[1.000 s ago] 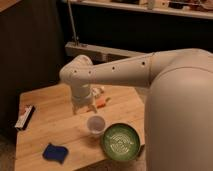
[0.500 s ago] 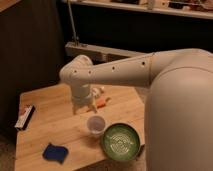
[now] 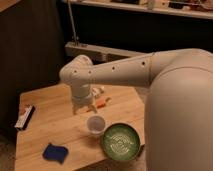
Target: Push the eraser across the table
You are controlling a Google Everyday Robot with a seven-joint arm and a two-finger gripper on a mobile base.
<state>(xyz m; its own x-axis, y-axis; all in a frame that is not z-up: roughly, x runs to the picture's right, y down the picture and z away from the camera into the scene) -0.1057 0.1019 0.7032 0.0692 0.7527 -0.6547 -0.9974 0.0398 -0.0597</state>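
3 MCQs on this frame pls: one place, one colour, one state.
1. Where does the eraser lie?
A) near the table edge at picture left
B) table centre
C) on the floor
2. The bowl is what colour?
A) red
B) green
C) white
3. The gripper, hanging over mid-table, is:
A) shut on the eraser
B) open, holding nothing
C) out of view
Answers: 1 A, it sits far left, apart from everything; 2 B, green inside; 3 B, jaws apart, eraser well away.
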